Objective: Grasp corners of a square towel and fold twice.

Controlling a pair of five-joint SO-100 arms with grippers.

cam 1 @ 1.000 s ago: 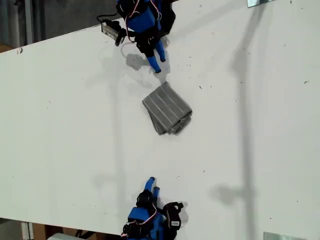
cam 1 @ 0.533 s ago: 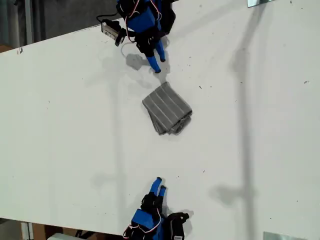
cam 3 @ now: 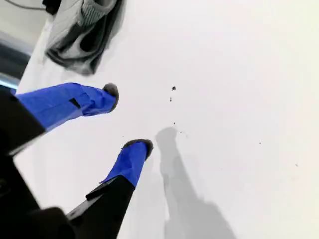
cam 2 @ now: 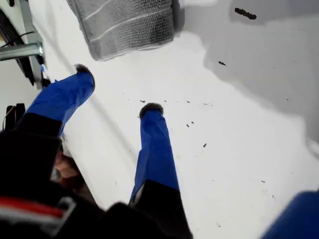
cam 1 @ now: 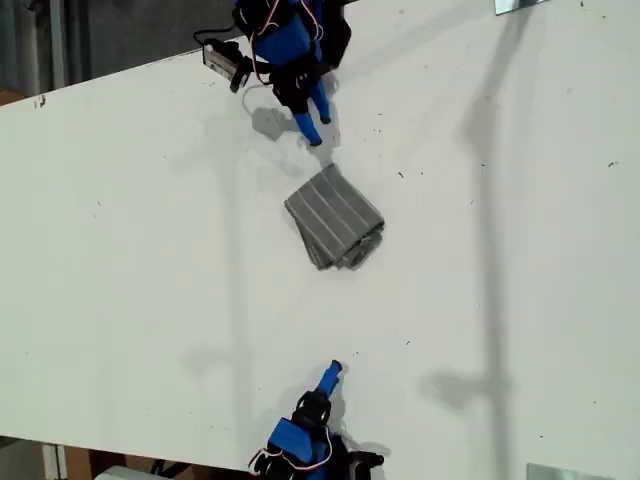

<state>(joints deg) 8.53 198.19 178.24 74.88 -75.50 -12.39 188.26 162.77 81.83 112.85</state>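
**Both pincers open and empty, folded towel lying between the arms**

My first gripper (cam 1: 312, 128) hangs over the table (cam 1: 150, 250) near the top of the exterior view. Its two blue fingers are spread well apart in the first wrist view (cam 2: 115, 88). Nothing sits between them, and each finger ends in a dark, worn-looking tip (cam 2: 149, 108). The tips are close to the white surface, but contact cannot be told. The towel (cam 1: 333, 217) lies just beyond them, apart from the jaws.

My second gripper (cam 1: 333, 373) is near the bottom of the exterior view, well apart from the towel. In the second wrist view (cam 3: 125, 118) its jaws stand moderately open and hold nothing. They are two tapering blue fingers on black bodies with grey-smudged tips (cam 3: 110, 91).

The towel rests near the middle of the table, between the two arms, as a compact folded bundle turned diagonally. It is a soft grey cloth with a fine looped texture and thin pale stripes along the top layer. The side facing my first gripper is neat and flat (cam 2: 127, 25), with a rounded corner (cam 2: 102, 54). The side facing my second gripper is looser (cam 3: 82, 35), with layers gaping and dark hollows between the folds.

The table is smooth, hard and matt white, marked with a scatter of small dark specks (cam 2: 222, 63).
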